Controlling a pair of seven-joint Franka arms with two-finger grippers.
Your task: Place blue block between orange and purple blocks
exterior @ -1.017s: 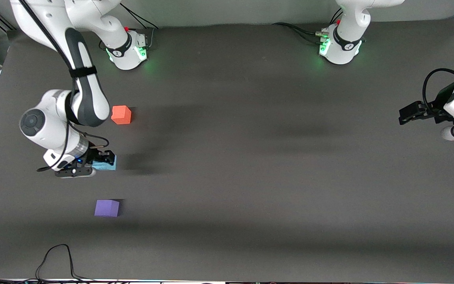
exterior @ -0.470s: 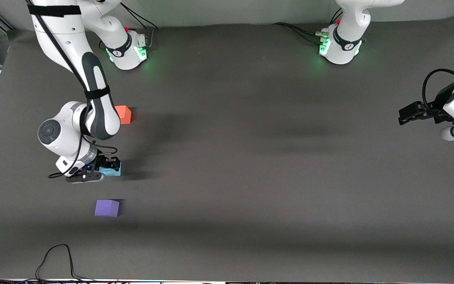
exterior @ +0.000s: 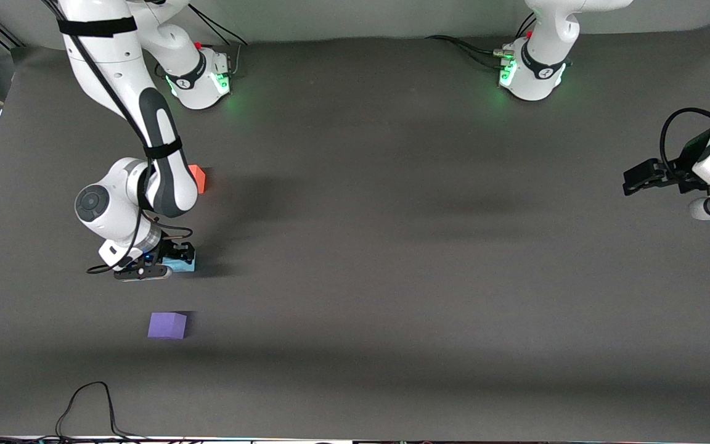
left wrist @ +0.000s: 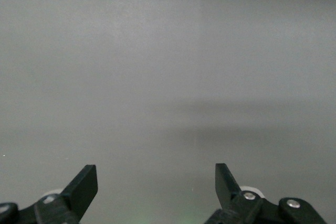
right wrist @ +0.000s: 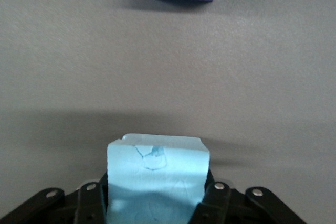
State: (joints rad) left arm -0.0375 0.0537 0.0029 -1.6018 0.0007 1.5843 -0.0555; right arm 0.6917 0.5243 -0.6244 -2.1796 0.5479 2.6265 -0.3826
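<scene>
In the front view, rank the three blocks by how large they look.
1. purple block, fully visible.
2. blue block, partly covered by the right tool.
3. orange block, mostly covered by the right arm; true sizes unsure.

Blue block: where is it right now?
The blue block is gripped in the right gripper toward the right arm's end of the table, over the stretch between the orange block and the purple block.

Robot lab: two fixed arm bases [exterior: 201,74], dark matte table [exterior: 392,246], trailing cables [exterior: 90,407].
</scene>
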